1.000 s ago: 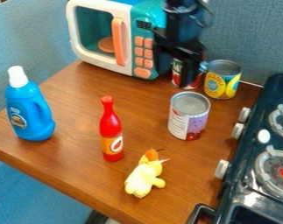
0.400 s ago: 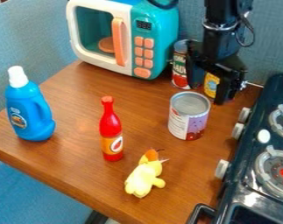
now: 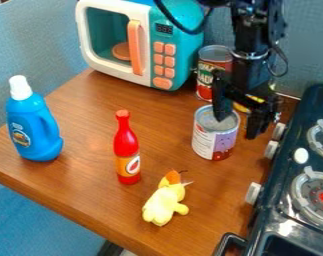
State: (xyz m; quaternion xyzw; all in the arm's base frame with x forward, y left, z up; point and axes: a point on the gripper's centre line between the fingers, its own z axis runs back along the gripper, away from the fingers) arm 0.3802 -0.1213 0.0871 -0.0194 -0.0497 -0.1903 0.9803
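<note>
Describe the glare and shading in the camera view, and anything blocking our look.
Camera view: bright glare on the dark stove near its front edge; soft sheen on the wooden table; dim microwave interior; the gripper partly hides the yellow can.

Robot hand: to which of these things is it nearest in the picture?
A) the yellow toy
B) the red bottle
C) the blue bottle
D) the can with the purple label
D: one finger of the hand shows across the top of the can with the purple label.
</note>
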